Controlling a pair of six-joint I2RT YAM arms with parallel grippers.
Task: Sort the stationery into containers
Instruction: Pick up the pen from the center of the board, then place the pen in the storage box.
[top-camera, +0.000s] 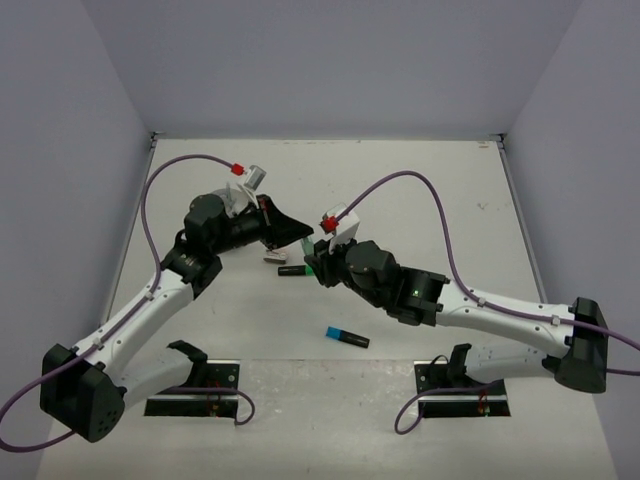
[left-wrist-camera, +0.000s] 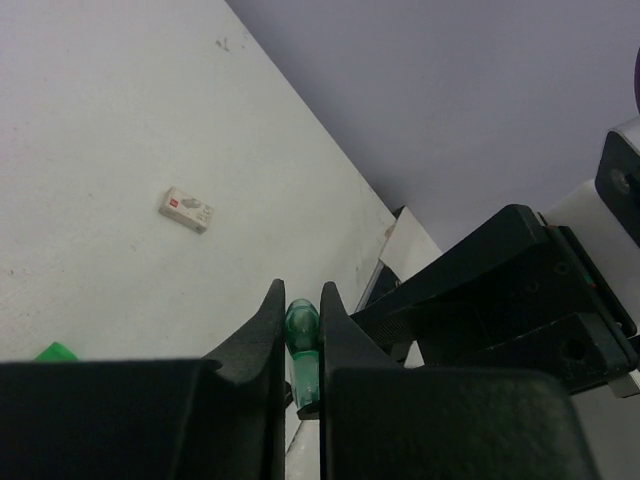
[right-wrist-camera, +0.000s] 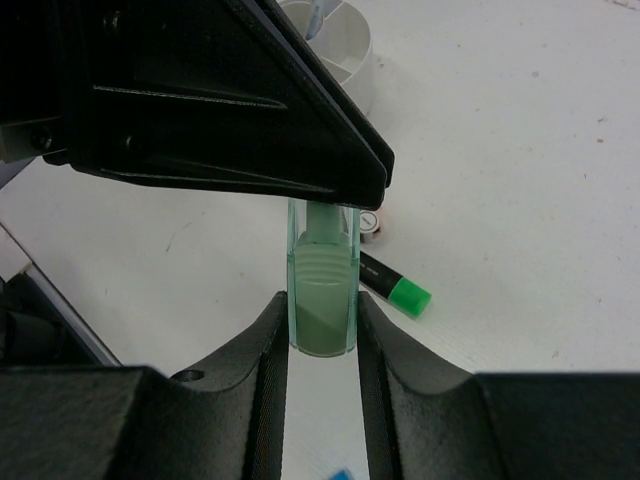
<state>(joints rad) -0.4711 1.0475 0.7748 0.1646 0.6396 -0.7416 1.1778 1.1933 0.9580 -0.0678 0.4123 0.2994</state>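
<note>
A mint marker (right-wrist-camera: 322, 300) hangs above the table, held at both ends. My right gripper (right-wrist-camera: 322, 322) is shut on its ribbed, clear-capped end. My left gripper (left-wrist-camera: 300, 308) is shut on the rounded green tip of the marker (left-wrist-camera: 302, 338), its black fingers (right-wrist-camera: 230, 110) covering the far half in the right wrist view. From above, the two grippers (top-camera: 300, 236) (top-camera: 318, 264) meet at the table's middle. A black highlighter with a green end (right-wrist-camera: 397, 286) and a small eraser (left-wrist-camera: 186, 209) lie below. The white cup (right-wrist-camera: 347, 48) stands behind the left gripper.
A black highlighter with a blue end (top-camera: 346, 337) lies near the front of the table, between the two arm bases. The eraser (top-camera: 276, 257) and green-ended highlighter (top-camera: 290, 270) lie just under the left gripper. Purple cables arc above both arms.
</note>
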